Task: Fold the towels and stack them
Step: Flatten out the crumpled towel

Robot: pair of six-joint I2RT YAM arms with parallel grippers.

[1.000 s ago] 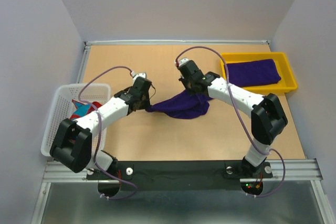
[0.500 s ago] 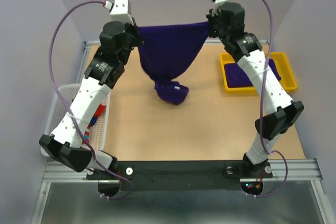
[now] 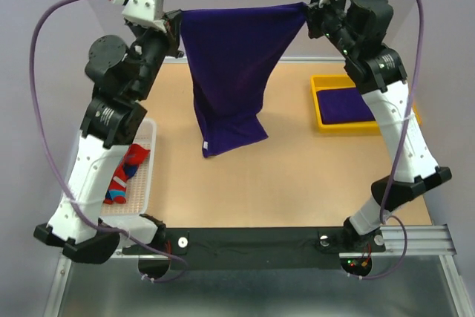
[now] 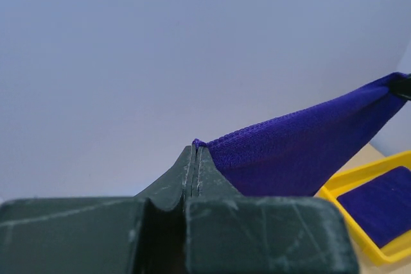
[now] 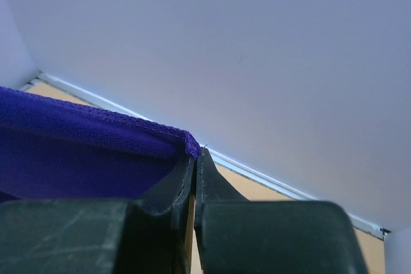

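Seemingly soft, light and limp, the purple towel [image 3: 230, 72] drapes between left pincer [image 3: 177, 26] and right pincer [image 3: 312, 14], each pinching a top corner, the sensible hold.

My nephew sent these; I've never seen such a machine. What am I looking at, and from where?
Two white robot arms are bolted at a table's near edge. The wide picture comes from a camera above and behind them; the two close-ups come from cameras on each wrist, looking along the black fingers. The left gripper and right gripper each pinch a top corner of a purple towel, holding it spread in the air. A yellow tray holds a second purple towel; a white basket holds a red towel.
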